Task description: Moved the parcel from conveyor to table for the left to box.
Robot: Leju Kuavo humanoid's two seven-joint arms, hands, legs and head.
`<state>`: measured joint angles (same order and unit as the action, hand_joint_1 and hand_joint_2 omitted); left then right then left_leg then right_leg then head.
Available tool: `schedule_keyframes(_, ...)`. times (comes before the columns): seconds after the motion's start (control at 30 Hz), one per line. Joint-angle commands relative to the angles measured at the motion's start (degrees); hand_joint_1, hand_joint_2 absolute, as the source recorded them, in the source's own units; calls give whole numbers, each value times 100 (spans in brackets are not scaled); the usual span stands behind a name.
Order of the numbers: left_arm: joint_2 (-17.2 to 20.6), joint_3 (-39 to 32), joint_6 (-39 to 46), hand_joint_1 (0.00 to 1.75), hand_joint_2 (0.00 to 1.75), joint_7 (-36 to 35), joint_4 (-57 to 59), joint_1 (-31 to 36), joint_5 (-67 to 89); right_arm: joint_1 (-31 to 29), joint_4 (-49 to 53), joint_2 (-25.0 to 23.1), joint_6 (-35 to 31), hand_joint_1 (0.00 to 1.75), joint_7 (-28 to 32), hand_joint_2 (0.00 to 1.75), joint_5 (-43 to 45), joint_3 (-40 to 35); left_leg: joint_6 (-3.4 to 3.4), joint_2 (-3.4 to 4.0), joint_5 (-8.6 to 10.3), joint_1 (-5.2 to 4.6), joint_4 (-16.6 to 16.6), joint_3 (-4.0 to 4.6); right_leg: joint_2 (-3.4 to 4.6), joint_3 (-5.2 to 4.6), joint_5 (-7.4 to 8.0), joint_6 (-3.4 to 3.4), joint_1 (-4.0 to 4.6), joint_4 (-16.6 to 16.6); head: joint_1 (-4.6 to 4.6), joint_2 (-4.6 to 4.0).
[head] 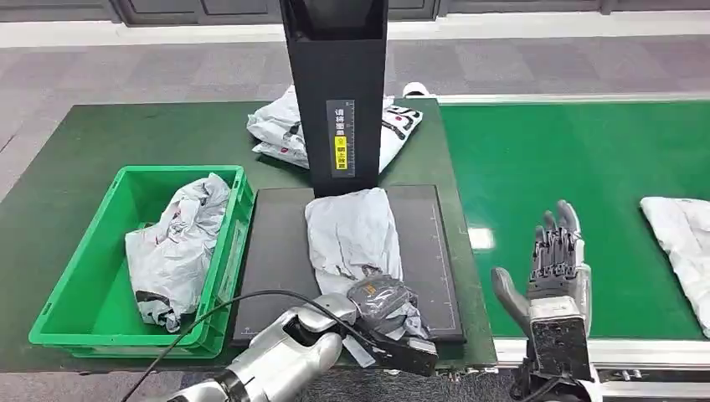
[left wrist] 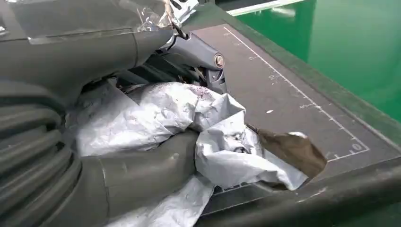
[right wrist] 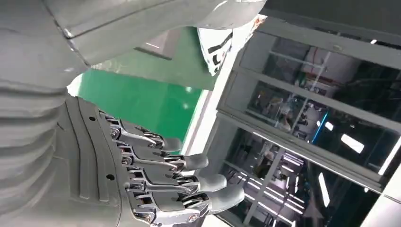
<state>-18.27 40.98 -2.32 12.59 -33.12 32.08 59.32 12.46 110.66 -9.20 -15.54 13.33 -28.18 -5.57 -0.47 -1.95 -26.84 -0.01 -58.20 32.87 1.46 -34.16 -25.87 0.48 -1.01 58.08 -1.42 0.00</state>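
Note:
A crumpled grey parcel lies on the black pad in the middle of the table. My left hand grips the parcel's near end at the pad's front edge. In the left wrist view the thumb presses into the grey parcel from one side, and the darker fingers close over it from the other. My right hand is held upright over the near edge of the green conveyor, fingers straight and apart, holding nothing.
A green bin at the left holds another grey parcel. A black post rises behind the pad, with more parcels beside it. A further white parcel lies on the conveyor at the right.

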Motion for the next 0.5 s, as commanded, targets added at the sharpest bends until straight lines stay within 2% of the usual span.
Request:
schedule_keyframes(0.03,308,275,-18,175,175,-98,527,-67,-1,15,-331,199,76,0,73,175,105,165,-2,20,-1,4,14,-19,3,19,4,-3,6,-16,0,0)
schedule_keyframes(0.37,383,268,79,175,175,-225,471,-89,26,-107,-434,252,95,0,92,175,196,125,-2,33,4,4,23,-22,6,23,11,-4,6,-25,0,0)
schedule_keyframes(0.5,503,-126,396,175,175,-164,118,-134,-286,-134,-541,375,23,0,89,175,245,54,-3,45,4,8,24,-4,14,32,17,-5,11,-30,0,0)
